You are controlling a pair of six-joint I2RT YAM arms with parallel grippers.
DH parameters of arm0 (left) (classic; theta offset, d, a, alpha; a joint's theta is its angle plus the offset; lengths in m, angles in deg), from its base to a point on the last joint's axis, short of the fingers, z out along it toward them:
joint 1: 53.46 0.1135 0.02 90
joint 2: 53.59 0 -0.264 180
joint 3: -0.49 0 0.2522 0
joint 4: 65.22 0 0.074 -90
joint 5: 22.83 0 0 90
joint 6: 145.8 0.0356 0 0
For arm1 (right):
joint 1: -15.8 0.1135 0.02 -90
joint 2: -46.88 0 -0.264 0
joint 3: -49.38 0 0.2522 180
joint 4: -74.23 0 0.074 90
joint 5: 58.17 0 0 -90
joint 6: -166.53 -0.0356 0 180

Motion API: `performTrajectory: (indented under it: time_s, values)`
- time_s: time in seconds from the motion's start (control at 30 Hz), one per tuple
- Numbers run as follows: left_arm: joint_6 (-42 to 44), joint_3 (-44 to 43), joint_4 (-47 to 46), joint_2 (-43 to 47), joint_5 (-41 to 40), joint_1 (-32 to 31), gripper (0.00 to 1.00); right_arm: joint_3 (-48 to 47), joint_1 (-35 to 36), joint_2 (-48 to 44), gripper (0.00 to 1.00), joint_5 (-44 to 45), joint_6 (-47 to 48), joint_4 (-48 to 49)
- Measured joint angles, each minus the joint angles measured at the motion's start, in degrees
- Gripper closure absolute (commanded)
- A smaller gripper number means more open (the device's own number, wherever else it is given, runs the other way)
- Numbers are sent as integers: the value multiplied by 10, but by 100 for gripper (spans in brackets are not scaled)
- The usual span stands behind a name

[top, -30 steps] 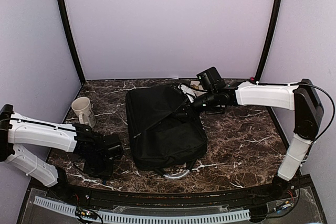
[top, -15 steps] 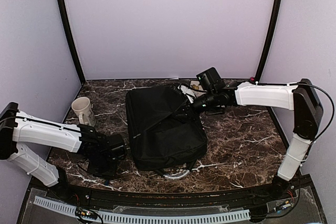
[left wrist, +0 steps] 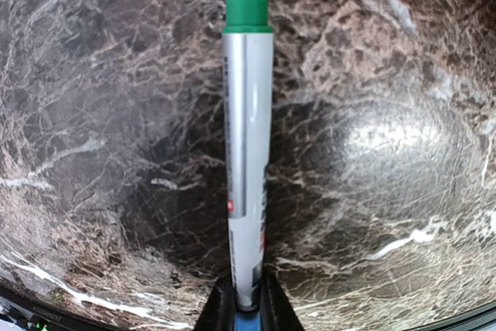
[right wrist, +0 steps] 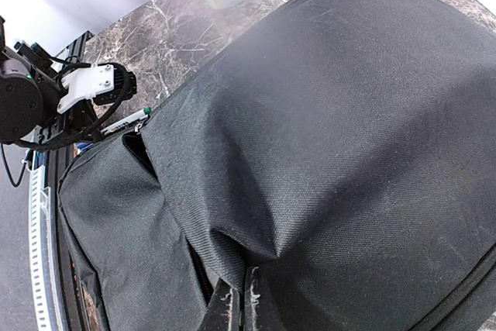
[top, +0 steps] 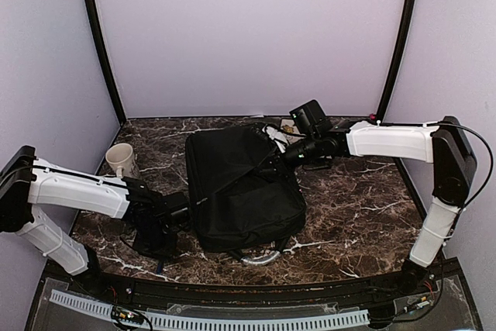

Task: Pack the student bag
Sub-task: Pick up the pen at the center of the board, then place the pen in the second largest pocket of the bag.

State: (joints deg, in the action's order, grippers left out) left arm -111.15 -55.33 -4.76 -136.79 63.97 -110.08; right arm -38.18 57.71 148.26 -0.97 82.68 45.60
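Left gripper (left wrist: 248, 306): fingers closed on the lower end of a marker (left wrist: 248, 145), low over bare marble near the table's left front.
Marker: silvery barrel with a green cap at the free end. In the right wrist view the capped end lies just beside the bag's left edge.
Right gripper (right wrist: 236, 300): fingers pinched shut on a fold of the bag's black fabric, which gathers into a ridge at the fingertips.
Student bag (top: 240, 191): lies flat at the centre of the table, between the two arms.
Flap (right wrist: 325, 98): covers most of the bag's upper face. The opening shows only as a narrow dark slit on the side facing the left arm.
Mug (top: 122, 162): cream with a printed pattern, upright at the left of the table, beyond the left arm and apart from the bag.
Small pale items (top: 279, 131): behind the bag's far right corner, beside the right wrist. Too small to identify.
Grey curved piece (top: 260, 257): protrudes from under the bag's near edge.
Table (top: 356, 207): dark brown marble with white veins.
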Motion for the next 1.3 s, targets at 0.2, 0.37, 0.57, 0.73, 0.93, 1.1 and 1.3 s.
performTrajectory:
  time_s: [0.2, 0.37, 0.57, 0.73, 0.93, 1.1, 1.3]
  values:
    - [2, -29, 10, 9, -12, 0, 94, 0, 0, 0, 100, 0, 0, 0]
    - [-9, -126, 51, 46, -17, -32, 94, 0, 0, 0, 100, -1, 0, 0]
    - [-21, -245, 92, 46, -16, -89, 94, 0, 0, 0, 100, 0, 4, 0]
    - [-14, -290, 37, 18, 11, -109, 93, 0, 0, 0, 100, -2, 5, -1]
    - [14, -381, -6, -121, 18, -106, 94, 0, -1, 0, 100, -9, 4, -2]
    - [33, -414, -48, -176, 21, -77, 95, 0, -1, 0, 100, -10, 4, -2]
    - [38, -401, -96, -190, 31, -23, 96, 0, -1, 0, 100, -10, 4, 0]
